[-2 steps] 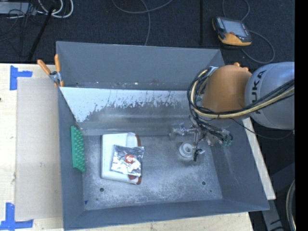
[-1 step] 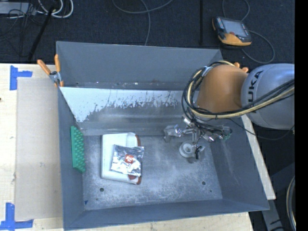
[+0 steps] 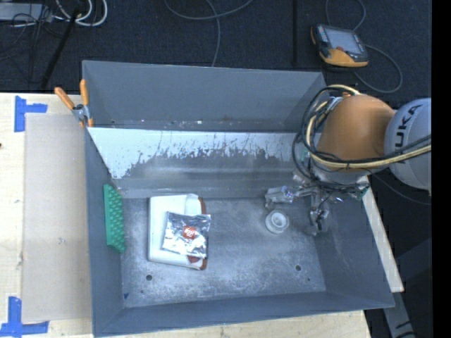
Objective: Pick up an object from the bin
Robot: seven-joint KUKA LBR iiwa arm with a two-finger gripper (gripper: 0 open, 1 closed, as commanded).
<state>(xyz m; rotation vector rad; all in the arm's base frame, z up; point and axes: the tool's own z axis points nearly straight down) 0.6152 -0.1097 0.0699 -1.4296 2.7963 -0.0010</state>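
Note:
My gripper (image 3: pixel 297 210) hangs low over the right part of the bin floor, under the orange wrist cover. Its two fingers stand apart, so it is open with nothing between them. A small round clear cap (image 3: pixel 276 222) lies on the floor just below and left of the fingers, close to them but apart from both. Further left, a flat white box (image 3: pixel 163 239) lies with a crinkled silver packet (image 3: pixel 187 234) bearing a red mark on top of it.
A green ribbed strip (image 3: pixel 113 217) lies along the bin's left wall. The arm and its cables reach in over the right rim. The sloped back wall rises behind the gripper.

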